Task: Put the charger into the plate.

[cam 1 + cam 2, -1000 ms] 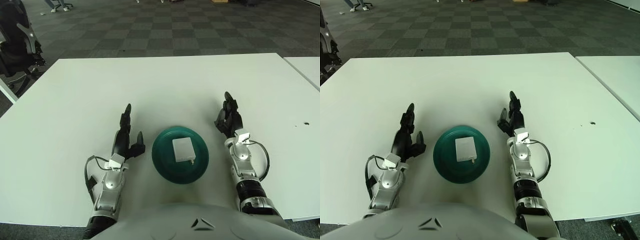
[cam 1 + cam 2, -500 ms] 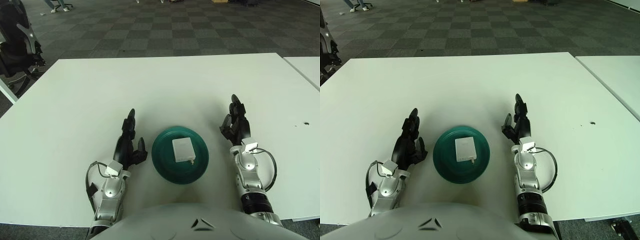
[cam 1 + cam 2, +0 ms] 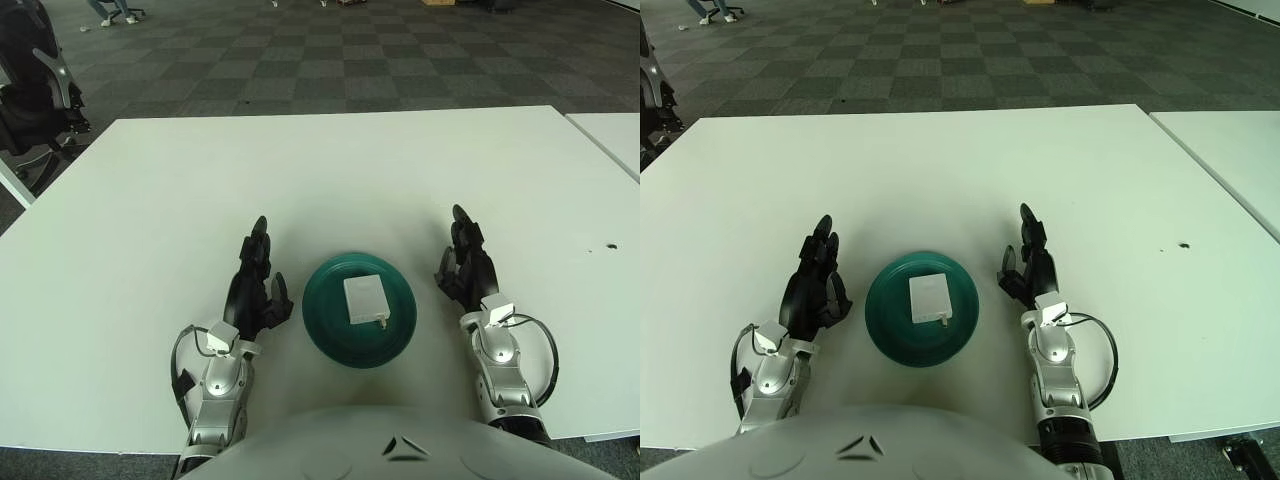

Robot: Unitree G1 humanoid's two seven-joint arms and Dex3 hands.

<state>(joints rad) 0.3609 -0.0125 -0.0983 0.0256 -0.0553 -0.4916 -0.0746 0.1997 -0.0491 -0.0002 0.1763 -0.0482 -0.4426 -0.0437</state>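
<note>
A white square charger lies flat in the middle of a dark green plate on the white table, its plug prongs showing at its near right corner. My left hand hovers over the table just left of the plate, fingers stretched out and holding nothing. My right hand hovers over the table just right of the plate, fingers also stretched out and empty. Neither hand touches the plate or the charger.
The white table stretches far and to both sides. A small dark mark sits near its right edge. A second table stands at the right. A black office chair stands off the far left corner.
My right hand has drawn back a little toward me above the table beside the plate. The charger and plate have not moved.
</note>
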